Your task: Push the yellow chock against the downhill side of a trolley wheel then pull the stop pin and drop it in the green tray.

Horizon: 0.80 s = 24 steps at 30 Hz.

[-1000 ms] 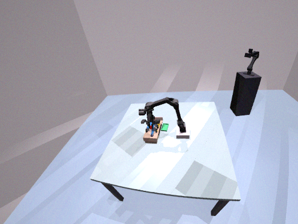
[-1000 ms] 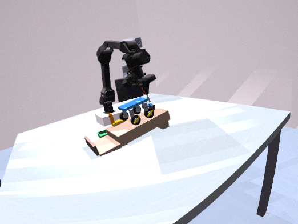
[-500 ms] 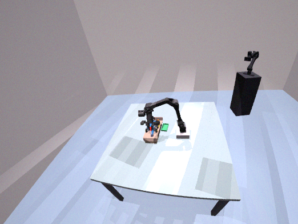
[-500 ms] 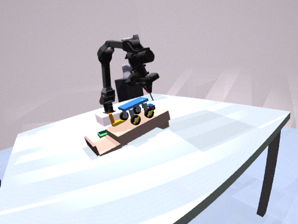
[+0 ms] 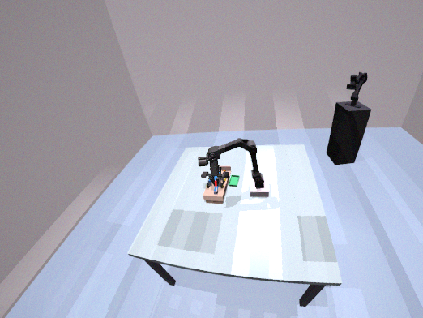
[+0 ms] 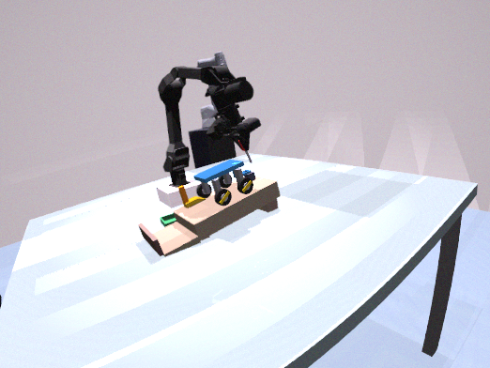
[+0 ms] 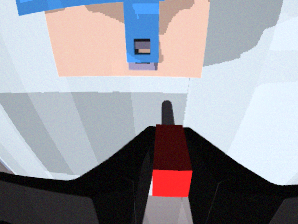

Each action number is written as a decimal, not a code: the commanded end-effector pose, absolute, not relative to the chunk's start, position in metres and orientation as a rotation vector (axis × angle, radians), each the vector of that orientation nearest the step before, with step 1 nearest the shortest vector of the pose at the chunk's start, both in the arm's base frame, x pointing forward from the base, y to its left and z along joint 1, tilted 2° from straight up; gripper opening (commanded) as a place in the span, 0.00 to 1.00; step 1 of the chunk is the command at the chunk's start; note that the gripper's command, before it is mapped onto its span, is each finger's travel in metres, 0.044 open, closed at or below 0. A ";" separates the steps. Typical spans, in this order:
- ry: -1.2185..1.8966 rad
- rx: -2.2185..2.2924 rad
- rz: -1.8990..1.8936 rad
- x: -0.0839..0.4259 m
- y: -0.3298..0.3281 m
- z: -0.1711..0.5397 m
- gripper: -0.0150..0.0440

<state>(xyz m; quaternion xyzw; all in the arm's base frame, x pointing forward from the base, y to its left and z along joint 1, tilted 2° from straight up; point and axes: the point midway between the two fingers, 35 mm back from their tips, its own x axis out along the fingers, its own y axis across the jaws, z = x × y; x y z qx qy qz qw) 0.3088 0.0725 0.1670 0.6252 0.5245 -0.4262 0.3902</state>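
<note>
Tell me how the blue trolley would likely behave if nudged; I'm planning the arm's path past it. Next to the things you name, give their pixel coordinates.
The trolley (image 6: 219, 171) would probably not roll readily downhill, though it stands on round wheels on a sloping ramp (image 6: 206, 216). Its deck looks stiff, being a flat slab. Raised on tall legs, it might tip if pushed sideways.

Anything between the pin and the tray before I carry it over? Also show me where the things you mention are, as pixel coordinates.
Yes: the trolley (image 5: 215, 190) (image 6: 219, 171) (image 7: 142, 10) and ramp (image 5: 214, 198) (image 6: 225, 217) (image 7: 90, 55) lie partly between the pin (image 5: 215, 183) (image 6: 241, 145) (image 7: 172, 183) and the tray (image 5: 234, 181) (image 6: 168, 220), but below the pin. Staying high should probably clear both; I see nothing else blocking.

Blue trolley (image 6: 220, 170) upright on ramp (image 6: 235, 201).
</note>
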 end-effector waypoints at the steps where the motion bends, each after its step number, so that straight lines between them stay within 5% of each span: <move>1: 1.329 1.591 -1.086 0.295 0.075 0.166 0.25; 24: 1.332 1.590 -1.089 0.245 0.079 0.162 0.25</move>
